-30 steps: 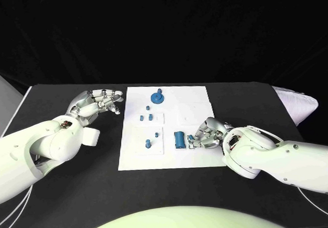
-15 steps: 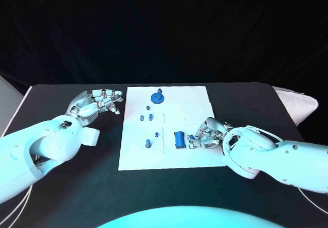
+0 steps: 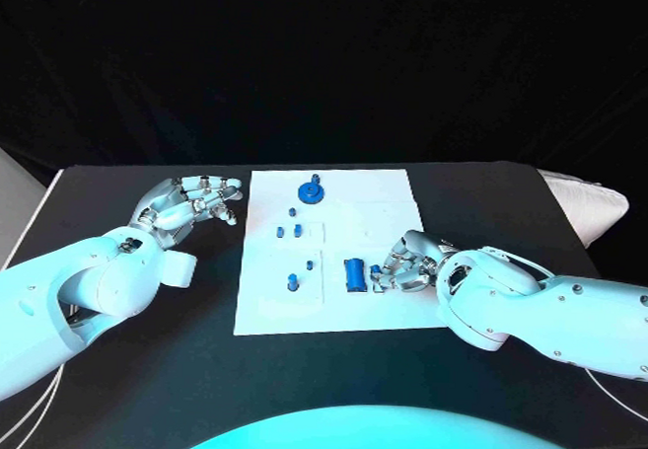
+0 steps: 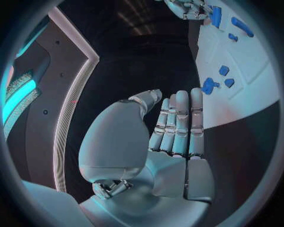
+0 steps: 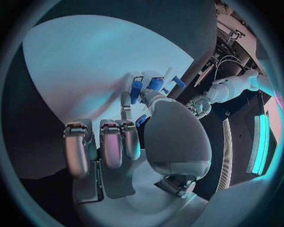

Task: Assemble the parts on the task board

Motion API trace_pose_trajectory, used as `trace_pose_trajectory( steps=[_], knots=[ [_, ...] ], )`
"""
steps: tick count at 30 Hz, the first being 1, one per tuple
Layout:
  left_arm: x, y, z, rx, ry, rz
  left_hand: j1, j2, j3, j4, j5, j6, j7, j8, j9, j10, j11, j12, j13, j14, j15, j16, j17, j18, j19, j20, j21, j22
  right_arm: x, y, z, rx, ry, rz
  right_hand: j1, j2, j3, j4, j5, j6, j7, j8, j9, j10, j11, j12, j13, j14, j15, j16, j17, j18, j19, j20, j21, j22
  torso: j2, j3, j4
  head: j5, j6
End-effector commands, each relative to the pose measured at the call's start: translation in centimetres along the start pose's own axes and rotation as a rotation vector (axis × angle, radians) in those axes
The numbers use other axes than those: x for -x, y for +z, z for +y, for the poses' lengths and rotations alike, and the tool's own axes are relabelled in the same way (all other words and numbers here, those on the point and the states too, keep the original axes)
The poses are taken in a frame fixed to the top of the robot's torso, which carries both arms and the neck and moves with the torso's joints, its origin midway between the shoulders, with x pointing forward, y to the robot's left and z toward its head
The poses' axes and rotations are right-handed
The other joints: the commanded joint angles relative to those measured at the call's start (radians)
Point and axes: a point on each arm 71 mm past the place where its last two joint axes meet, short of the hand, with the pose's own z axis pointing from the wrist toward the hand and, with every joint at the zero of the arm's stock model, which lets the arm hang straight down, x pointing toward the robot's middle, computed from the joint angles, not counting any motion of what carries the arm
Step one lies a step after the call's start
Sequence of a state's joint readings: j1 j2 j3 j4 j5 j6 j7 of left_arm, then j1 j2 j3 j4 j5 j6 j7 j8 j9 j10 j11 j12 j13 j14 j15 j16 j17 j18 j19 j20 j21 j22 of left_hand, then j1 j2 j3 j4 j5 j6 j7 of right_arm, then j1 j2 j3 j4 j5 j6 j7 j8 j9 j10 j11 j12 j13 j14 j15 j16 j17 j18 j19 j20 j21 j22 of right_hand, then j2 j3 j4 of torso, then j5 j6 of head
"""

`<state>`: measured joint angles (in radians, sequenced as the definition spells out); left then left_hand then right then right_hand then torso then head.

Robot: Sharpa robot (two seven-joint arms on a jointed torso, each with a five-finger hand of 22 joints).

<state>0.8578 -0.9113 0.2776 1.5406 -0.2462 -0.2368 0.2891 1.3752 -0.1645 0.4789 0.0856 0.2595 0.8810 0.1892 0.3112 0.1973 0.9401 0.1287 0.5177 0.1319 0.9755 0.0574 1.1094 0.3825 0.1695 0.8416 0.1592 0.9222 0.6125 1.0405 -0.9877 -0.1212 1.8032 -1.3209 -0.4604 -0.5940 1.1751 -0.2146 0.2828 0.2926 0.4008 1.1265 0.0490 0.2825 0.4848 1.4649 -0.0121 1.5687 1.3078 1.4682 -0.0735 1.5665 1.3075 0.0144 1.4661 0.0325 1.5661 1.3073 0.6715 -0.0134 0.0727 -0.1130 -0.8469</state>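
Right robot hand (image 3: 409, 263) low over the right side of the task board (image 3: 368, 191), fingers curled about a blue cylinder part (image 3: 355, 274) lying there; thumb and one finger against blue pieces in the right wrist view (image 5: 137, 90), yet a true pinch impossible to confirm, palm blocking the contact. Left robot hand (image 3: 194, 202) off the board's left edge above the black tabletop (image 3: 482, 200), fingers straight and side by side, thumb apart, holding nothing (image 4: 177, 127).

Round blue disc part with a peg (image 3: 311, 192) near the board's far edge. Two small blue parts (image 3: 287, 231) close together toward the middle, another small one (image 3: 294, 213) just beyond them. Two more pegs (image 3: 293, 281) standing nearer the front left.

White cloth-like bundle (image 3: 588, 206) at the tabletop's right edge, partly cut off. Pale box corner (image 3: 5, 189) at far left, mostly out of frame.

Small parts too tiny for telling their shapes. Left wrist view: board edge with several blue parts (image 4: 208, 86) and the other hand far off (image 4: 189, 8)
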Motion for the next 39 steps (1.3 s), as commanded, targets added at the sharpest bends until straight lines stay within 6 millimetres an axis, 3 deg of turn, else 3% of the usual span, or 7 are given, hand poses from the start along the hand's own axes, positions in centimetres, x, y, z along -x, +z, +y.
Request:
trace_pose_trajectory(
  steps=[1, 6, 8, 21, 25, 29, 39],
  knots=[
    [-0.1, 0.0, -0.1, -0.004, -0.007, 0.003, 0.009, 0.003, 0.001, 0.006, 0.006, 0.004, 0.001, 0.003, -0.002, -0.005, -0.003, 0.006, -0.001, 0.006, 0.001, -0.004, -0.001, 0.014, 0.007, -0.001, -0.004, -0.001, -0.1, 0.0, 0.2, 0.008, -0.01, 0.0, -0.009, -0.001, -0.007, 0.001, -0.006, 0.004, 0.005, 0.002, -0.001, 0.106, -0.008, 0.002, 0.263, 0.103, -0.006, 0.004, 0.263, -0.014, 0.105, -0.006, 0.005, 0.263, 0.0, -0.0002, -0.0006, 0.001, -0.002],
    [-0.1, 0.0, 0.0, -0.004, -0.007, 0.003, 0.009, 0.004, 0.001, 0.007, 0.006, 0.004, 0.001, 0.004, -0.002, -0.005, -0.003, 0.006, -0.001, 0.006, 0.001, -0.004, -0.001, 0.014, 0.008, -0.001, -0.005, -0.002, -0.1, 0.0, 0.2, 0.009, -0.01, 0.001, -0.024, 0.001, -0.03, 0.001, -0.009, 0.004, 0.005, 0.002, -0.001, 0.106, -0.007, 0.002, 0.263, 0.103, -0.005, 0.004, 0.263, -0.014, 0.105, -0.006, 0.005, 0.263, 0.0, 0.0003, -0.0008, 0.001, -0.002],
    [-0.1, 0.0, 0.0, -0.004, -0.007, 0.002, 0.009, 0.004, 0.001, 0.007, 0.006, 0.004, 0.001, 0.004, -0.002, -0.005, -0.003, 0.006, -0.001, 0.006, 0.001, -0.004, -0.001, 0.014, 0.008, -0.001, -0.005, -0.002, -0.1, 0.0, 0.2, 0.009, -0.009, 0.0, -0.048, 0.002, -0.071, 0.0, 0.027, 0.004, 0.006, 0.002, -0.001, 0.106, -0.006, 0.002, 0.263, 0.103, -0.005, 0.004, 0.263, -0.014, 0.105, -0.005, 0.005, 0.263, 0.0, 0.0003, -0.0012, 0.001, -0.002],
    [-0.1, 0.0, 0.0, -0.003, -0.007, 0.001, 0.009, 0.004, 0.001, 0.007, 0.006, 0.004, 0.001, 0.004, -0.002, -0.005, -0.003, 0.006, -0.001, 0.006, 0.001, -0.004, -0.001, 0.014, 0.008, -0.001, -0.005, -0.002, 0.1, -0.3, -0.4, 0.013, -0.004, -0.007, -0.036, 0.042, -0.202, -0.001, -0.006, 0.0, 0.003, 0.005, 0.005, 0.106, -0.008, 0.002, 0.263, 0.103, -0.007, 0.004, 0.263, -0.014, 0.105, -0.006, 0.005, 0.263, -0.001, 0.0012, -0.0006, 0.002, -0.001],
    [-0.1, 0.1, 0.0, -0.003, -0.007, 0.001, 0.009, 0.004, 0.001, 0.007, 0.006, 0.004, 0.001, 0.004, -0.002, -0.005, -0.003, 0.006, -0.001, 0.006, 0.001, -0.004, -0.001, 0.014, 0.008, -0.001, -0.005, -0.002, 0.2, -0.5, -0.7, 0.023, 0.0, -0.001, 0.033, 0.044, -0.214, -0.004, -0.059, -0.003, 0.005, 0.004, 0.005, 0.106, -0.008, 0.002, 0.263, 0.103, -0.007, 0.004, 0.263, -0.014, 0.105, -0.006, 0.005, 0.263, -0.001, 0.0016, -0.0011, 0.004, 0.0],
    [-0.1, 0.1, 0.0, -0.003, -0.007, 0.0, 0.009, 0.004, 0.001, 0.007, 0.006, 0.004, 0.001, 0.004, -0.002, -0.005, -0.003, 0.006, -0.001, 0.006, 0.001, -0.004, -0.001, 0.014, 0.008, -0.001, -0.005, -0.002, 0.2, -0.7, -0.9, 0.036, 0.003, 0.01, 0.117, 0.039, -0.223, -0.002, -0.181, -0.004, 0.007, 0.0, 0.002, 0.106, -0.006, 0.002, 0.263, 0.103, -0.006, 0.004, 0.263, -0.014, 0.105, -0.005, 0.005, 0.263, -0.001, 0.0019, -0.0015, 0.004, 0.0],
    [-0.1, 0.1, 0.1, -0.001, -0.009, 0.001, 0.01, 0.005, 0.002, 0.009, 0.006, 0.003, 0.001, 0.004, -0.002, -0.005, -0.003, 0.006, -0.002, 0.006, 0.001, -0.004, -0.001, 0.014, 0.008, -0.001, -0.006, -0.002, -0.1, -0.6, -1.2, 0.033, -0.006, 0.019, 0.147, 0.043, -0.224, -0.001, -0.22, -0.001, 0.007, -0.001, 0.0, 0.106, -0.006, 0.002, 0.263, 0.103, -0.005, 0.004, 0.263, -0.014, 0.105, -0.005, 0.005, 0.263, -0.001, 0.0009, -0.0001, 0.002, -0.001]
  ],
)
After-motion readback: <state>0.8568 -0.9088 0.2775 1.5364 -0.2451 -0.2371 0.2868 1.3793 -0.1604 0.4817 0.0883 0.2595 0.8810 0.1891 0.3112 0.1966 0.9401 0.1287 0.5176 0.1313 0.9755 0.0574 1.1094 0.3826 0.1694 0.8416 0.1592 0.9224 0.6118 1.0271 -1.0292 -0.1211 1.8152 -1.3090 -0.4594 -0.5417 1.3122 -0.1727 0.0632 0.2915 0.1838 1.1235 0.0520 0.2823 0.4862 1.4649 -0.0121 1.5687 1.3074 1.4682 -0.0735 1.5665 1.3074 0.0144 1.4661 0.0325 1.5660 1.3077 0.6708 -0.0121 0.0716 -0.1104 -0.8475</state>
